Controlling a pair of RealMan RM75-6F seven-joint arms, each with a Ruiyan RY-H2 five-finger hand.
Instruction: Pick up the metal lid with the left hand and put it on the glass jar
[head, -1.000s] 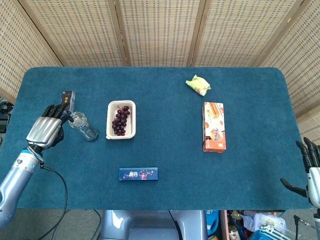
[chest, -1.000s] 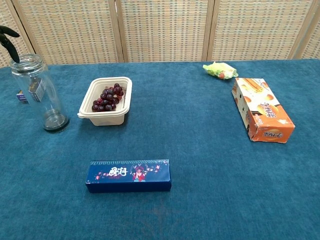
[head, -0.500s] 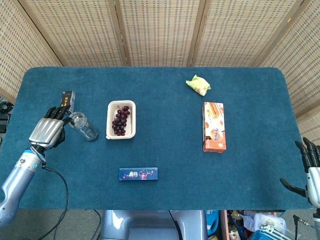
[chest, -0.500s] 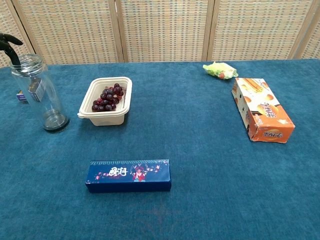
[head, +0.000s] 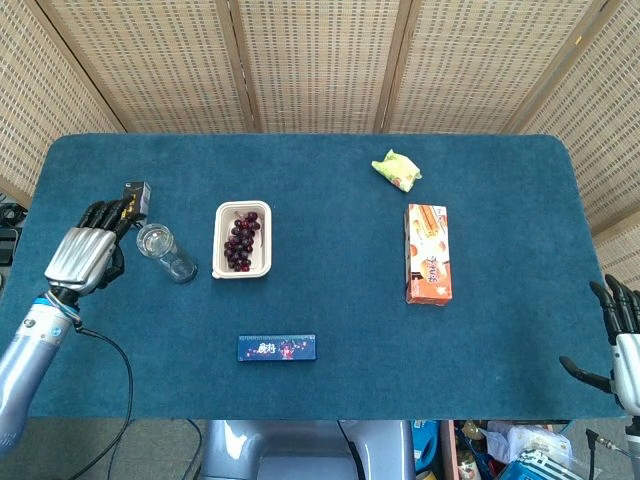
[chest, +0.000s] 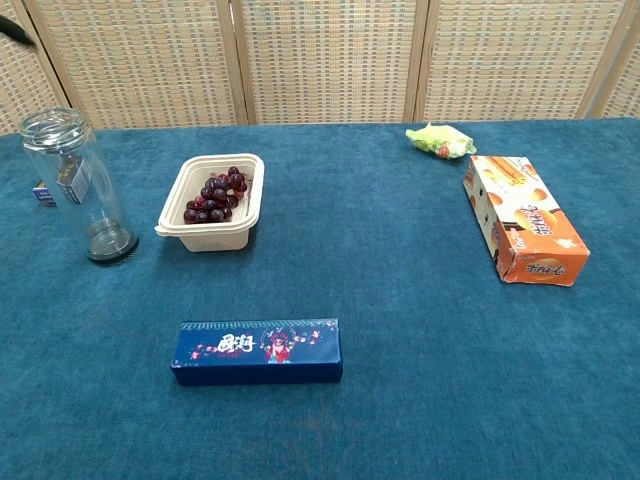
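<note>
The glass jar (head: 167, 252) (chest: 80, 186) stands upright on the left of the table, beside the grape tray. Its top looks silvery and closed, like the metal lid (head: 152, 238) (chest: 48, 123) sitting on it. My left hand (head: 83, 252) hovers just left of the jar, back up, with its fingers stretched toward a small dark box and nothing visible in them. It is clear of the jar. In the chest view only a dark fingertip (chest: 14, 30) shows at the top left corner. My right hand (head: 620, 335) hangs open at the table's right front corner.
A small dark box (head: 135, 199) lies behind the left hand. A beige tray of grapes (head: 242, 239) sits right of the jar, and a blue box (head: 277, 347) lies near the front. An orange carton (head: 427, 253) and a green packet (head: 396, 169) are further right.
My left hand has risen a little, away from the top of the jar. The jar has not moved, and the right hand stays still.
</note>
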